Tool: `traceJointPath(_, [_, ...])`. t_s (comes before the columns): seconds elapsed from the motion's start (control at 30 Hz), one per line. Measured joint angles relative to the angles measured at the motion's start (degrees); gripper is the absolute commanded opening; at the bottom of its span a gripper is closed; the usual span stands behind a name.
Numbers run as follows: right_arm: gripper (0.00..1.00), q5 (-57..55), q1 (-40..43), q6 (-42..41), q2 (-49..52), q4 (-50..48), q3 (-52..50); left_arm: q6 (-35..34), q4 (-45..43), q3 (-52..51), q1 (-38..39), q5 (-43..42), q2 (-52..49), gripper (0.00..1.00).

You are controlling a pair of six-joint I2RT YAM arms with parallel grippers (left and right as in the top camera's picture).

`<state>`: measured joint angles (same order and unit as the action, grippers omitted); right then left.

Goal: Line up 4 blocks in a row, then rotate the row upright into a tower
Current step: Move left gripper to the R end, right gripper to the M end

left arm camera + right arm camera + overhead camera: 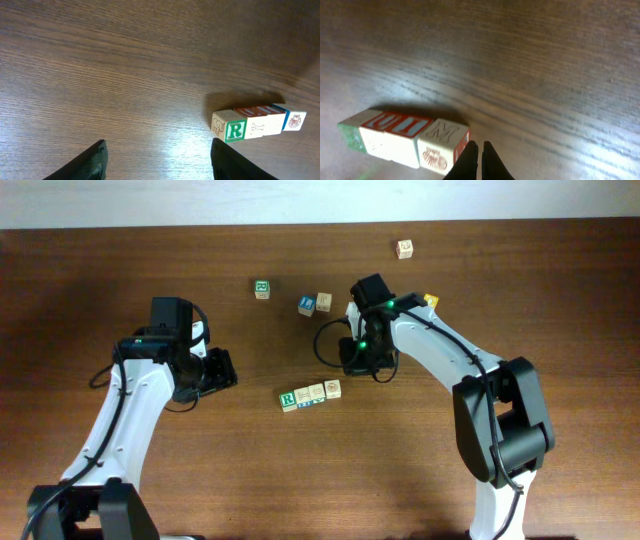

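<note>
A short row of pale-wood blocks (310,394) lies end to end at mid-table. The green R block (288,399) is its left end, and a block with an orange-red picture (332,389) is its right end. In the left wrist view the R block (235,130) lies ahead and to the right of my left gripper (158,145), which is open with only bare wood between its fingers. My right gripper (480,147) is shut and empty. Its tips sit right beside the red side face of the end block (442,142), which has an M on another side.
Loose cubes lie at the back: a teal-marked one (262,288), a blue-faced one (306,305) next to a plain one (324,301), a yellow one (431,300) behind the right arm, and an orange-red-marked one (404,248) far back.
</note>
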<state>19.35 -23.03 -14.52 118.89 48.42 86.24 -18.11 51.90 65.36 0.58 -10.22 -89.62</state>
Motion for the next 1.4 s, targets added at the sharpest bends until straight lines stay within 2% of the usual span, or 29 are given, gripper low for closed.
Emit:
traceJointPath(0.67, [0.06,-0.35,-3.13,-0.07,0.35,-2.4,-2.25,-1.25,0.13,0.0,0.0,0.04,0.0,0.68])
traceJointPath(1.0, [0.05,0.5,-3.41,-7.82,0.33,-1.29,-2.25,-1.25,2.1,0.0,0.0,0.02,0.0,0.67])
traceJointPath(1.4, [0.04,1.16,-5.16,-9.97,0.35,-1.14,-2.25,-2.64,2.93,-3.06,1.68,-0.72,-0.09,0.66])
